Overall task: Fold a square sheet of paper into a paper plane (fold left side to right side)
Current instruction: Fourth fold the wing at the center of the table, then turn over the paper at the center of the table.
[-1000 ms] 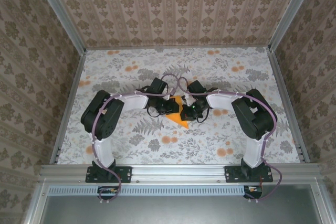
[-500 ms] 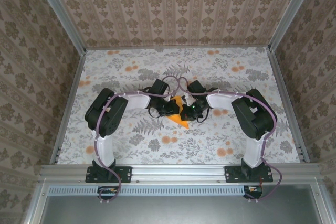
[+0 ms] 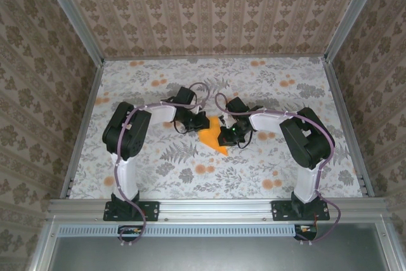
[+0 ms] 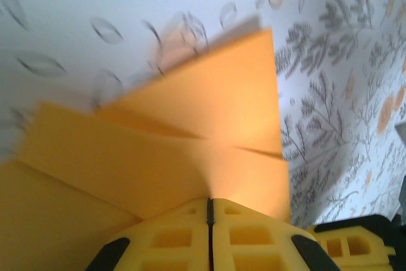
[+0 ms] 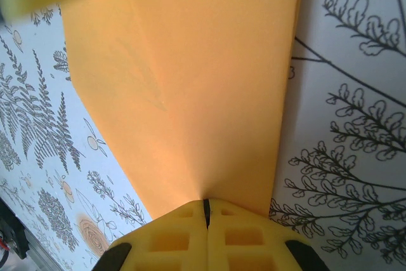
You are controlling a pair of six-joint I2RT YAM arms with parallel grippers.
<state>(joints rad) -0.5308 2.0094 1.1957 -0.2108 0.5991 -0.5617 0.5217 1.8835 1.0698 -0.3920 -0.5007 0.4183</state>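
Orange paper [image 3: 212, 139] lies folded near the middle of the flowered desk [image 3: 158, 176], between the two arms; seen from above, a narrow corner of it points toward 5 o'clock.

Left pincer [image 3: 203, 122] sits at the paper's 11 o'clock, touching its edge; right pincer [image 3: 225, 136] sits at its 3 o'clock, over the paper.

Left wrist view: the pincer [image 4: 209, 226] is closed, its yellow tips meeting along a thin dark seam; the paper [image 4: 190, 131] spreads from the tips toward 12 o'clock in several overlapping layers with creases; this view is partly blurred.

Right wrist view: the pincer [image 5: 205, 220] is likewise closed tip to tip; the paper [image 5: 203, 80] fans out from the seam toward 12 o'clock, its 3 o'clock edge straight against the desk.

Whether either pincer nips the paper or merely presses on it cannot be told.
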